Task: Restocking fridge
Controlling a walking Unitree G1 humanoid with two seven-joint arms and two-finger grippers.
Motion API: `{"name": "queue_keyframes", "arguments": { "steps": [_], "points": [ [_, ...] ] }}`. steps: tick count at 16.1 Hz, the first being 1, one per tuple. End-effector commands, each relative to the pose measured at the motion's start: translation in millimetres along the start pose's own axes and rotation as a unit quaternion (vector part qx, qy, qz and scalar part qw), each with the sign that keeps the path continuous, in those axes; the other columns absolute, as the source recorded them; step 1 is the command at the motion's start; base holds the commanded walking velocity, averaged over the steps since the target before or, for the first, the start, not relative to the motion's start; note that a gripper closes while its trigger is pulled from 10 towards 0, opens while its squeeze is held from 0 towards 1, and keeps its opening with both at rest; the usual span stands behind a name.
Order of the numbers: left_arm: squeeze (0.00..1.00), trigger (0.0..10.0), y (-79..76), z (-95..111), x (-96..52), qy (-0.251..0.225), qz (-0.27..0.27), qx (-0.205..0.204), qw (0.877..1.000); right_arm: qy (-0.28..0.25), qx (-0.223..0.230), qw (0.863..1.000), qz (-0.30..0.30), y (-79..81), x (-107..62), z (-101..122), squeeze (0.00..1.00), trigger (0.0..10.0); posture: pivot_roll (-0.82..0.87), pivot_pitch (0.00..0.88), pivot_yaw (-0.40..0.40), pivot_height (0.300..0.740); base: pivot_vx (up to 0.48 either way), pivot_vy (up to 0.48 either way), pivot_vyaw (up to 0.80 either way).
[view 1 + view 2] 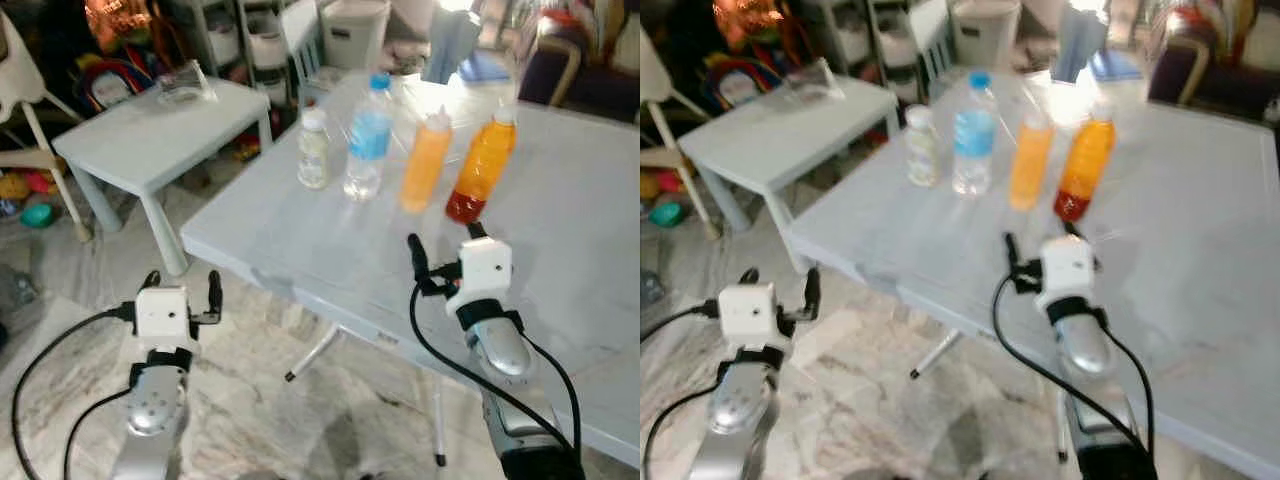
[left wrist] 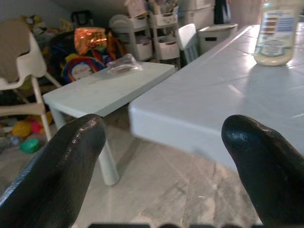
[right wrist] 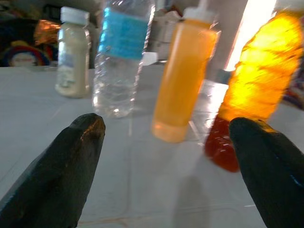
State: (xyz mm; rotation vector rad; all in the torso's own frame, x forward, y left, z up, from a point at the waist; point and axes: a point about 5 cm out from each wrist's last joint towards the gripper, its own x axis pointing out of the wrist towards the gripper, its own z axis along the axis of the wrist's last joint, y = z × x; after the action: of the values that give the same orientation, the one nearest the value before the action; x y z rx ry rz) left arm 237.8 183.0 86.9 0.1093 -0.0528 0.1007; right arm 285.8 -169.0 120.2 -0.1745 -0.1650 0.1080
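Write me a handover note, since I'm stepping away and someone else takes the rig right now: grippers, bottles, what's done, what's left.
Right gripper: open, holding nothing, over the big table and pointed at the bottles.
Left gripper: open, holding nothing, low beside the table's near corner.
Four bottles stand in a row on the table: small white bottle, water bottle, orange squeeze bottle, orange-red drink bottle.
Done: nothing picked up.
Left: grasp each bottle, probably the orange-red one first, and carry it to the fridge.
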Motion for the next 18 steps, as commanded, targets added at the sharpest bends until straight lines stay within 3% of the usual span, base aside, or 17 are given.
{"name": "queue_keyframes", "arguments": {
  "steps": [1, 8, 11, 18],
  "points": [
    [0.0, 10.0, 7.7, 3, -4.5, -0.011, 0.006, 0.001, 1.0, -0.001, -0.005, 1.0, -0.006, -1.9, -3.3, 2, 0.0, 10.0, -0.06, 0.075, 0.02, 0.74, 0.0, 0.0, 0.0],
    [0.0, 10.0, 15.5, -2, -15.9, 0.001, 0.01, 0.008, 1.0, 0.014, 0.003, 1.0, -0.019, -2.9, -6.6, -2, 0.0, 10.0, -0.06, 0.063, 0.018, 0.74, 0.0, 0.0, 0.0],
    [0.0, 10.0, 17.8, -7, -19.1, 0.008, 0.01, 0.012, 1.0, 0.038, 0.012, 0.999, -0.006, 0.0, -16.4, -15, 0.0, 10.0, -0.06, 0.061, 0.02, 0.74, 0.0, 0.0, 0.0],
    [0.0, 10.0, 4.2, 12, -1.2, -0.032, -0.012, -0.009, 0.999, 0.009, 0.002, 1.0, -0.021, -9.9, 1.2, 1, 0.0, 10.0, -0.06, 0.055, 0.028, 0.74, 0.0, 0.0, -0.06]
  ]
}}
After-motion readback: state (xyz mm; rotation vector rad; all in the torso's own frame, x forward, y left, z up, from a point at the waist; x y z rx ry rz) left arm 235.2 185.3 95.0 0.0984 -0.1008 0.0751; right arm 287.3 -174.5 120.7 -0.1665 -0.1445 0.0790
